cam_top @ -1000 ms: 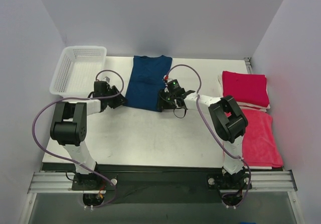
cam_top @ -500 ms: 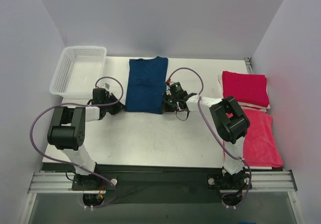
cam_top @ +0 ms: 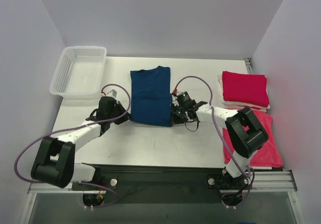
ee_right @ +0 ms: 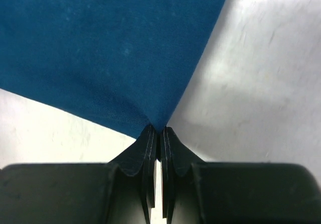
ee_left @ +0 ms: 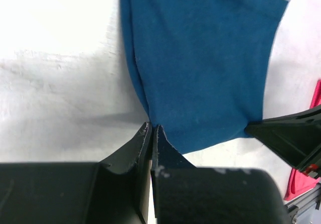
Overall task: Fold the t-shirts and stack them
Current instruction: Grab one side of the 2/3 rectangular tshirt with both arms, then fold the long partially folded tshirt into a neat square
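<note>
both end effectors pinched on the navy tee's near corners

left end effector (cam_top: 122, 116) is clamped shut on the near-left corner of the navy t-shirt (cam_top: 150, 96). in the left wrist view the fingers (ee_left: 143, 138) are pressed together with the cloth edge nipped between them. right end effector (cam_top: 174, 114) is likewise closed tight on the near-right corner, and in the right wrist view the fabric runs into a point between the fingers (ee_right: 149, 136).

left arm (cam_top: 75, 133) lies low and stretched across the counter (cam_top: 150, 146), reaching in from the left. right arm (cam_top: 220, 116) is also low, elbow raised to its right, wrist turned toward the shirt.

the navy t-shirt spreads flat on the counter between the two end effectors and away beyond them, back side up, no print showing. well right of the right end effector sits a folded red t-shirt (cam_top: 245, 87) on a stack. nearer, a flat red t-shirt (cam_top: 266, 146) lies partly under the right arm's elbow. a white basket (cam_top: 84, 48) sits beyond and left of the left end effector, apart from the shirt.
</note>
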`<state>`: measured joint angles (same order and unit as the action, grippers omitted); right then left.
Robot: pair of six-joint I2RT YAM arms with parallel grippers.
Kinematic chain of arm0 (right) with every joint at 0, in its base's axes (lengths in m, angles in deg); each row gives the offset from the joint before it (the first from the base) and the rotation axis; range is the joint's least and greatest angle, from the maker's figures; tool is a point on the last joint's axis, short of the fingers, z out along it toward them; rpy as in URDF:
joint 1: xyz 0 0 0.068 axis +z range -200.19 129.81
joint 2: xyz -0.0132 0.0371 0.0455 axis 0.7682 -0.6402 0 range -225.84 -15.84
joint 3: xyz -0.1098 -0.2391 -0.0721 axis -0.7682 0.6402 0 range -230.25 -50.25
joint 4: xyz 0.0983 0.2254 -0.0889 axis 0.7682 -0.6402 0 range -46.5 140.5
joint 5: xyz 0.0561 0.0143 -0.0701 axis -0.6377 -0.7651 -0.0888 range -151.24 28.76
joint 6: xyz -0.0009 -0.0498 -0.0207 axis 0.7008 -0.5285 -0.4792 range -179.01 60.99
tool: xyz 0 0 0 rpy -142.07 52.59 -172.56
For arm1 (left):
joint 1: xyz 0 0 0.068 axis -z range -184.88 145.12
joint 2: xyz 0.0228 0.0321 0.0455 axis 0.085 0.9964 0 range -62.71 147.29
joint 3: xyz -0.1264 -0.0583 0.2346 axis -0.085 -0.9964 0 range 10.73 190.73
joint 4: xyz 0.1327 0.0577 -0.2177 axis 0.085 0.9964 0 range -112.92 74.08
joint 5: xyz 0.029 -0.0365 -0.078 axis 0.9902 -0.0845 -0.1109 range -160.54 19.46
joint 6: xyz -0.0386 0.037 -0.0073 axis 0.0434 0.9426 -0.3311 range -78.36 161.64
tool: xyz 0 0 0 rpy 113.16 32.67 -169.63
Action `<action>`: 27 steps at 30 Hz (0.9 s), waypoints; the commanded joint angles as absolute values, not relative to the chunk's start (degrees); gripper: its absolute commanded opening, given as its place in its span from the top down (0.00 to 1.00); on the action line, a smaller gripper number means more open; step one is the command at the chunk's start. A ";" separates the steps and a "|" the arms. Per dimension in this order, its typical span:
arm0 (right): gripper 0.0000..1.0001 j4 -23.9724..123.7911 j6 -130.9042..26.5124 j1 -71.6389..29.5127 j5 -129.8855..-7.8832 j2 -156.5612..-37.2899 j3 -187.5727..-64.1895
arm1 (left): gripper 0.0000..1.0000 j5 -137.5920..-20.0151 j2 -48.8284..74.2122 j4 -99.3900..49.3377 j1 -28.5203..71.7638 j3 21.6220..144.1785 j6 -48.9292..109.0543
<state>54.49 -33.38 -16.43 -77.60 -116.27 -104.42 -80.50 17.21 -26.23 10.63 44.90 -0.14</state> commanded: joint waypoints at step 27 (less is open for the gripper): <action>1.00 36.97 -29.92 0.78 -68.89 -84.31 -90.77 | 1.00 -63.77 -31.51 14.16 18.85 38.95 -6.96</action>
<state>43.28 -30.59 -0.65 -72.53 -85.64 -91.96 -68.19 -29.61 9.37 19.04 38.61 -6.89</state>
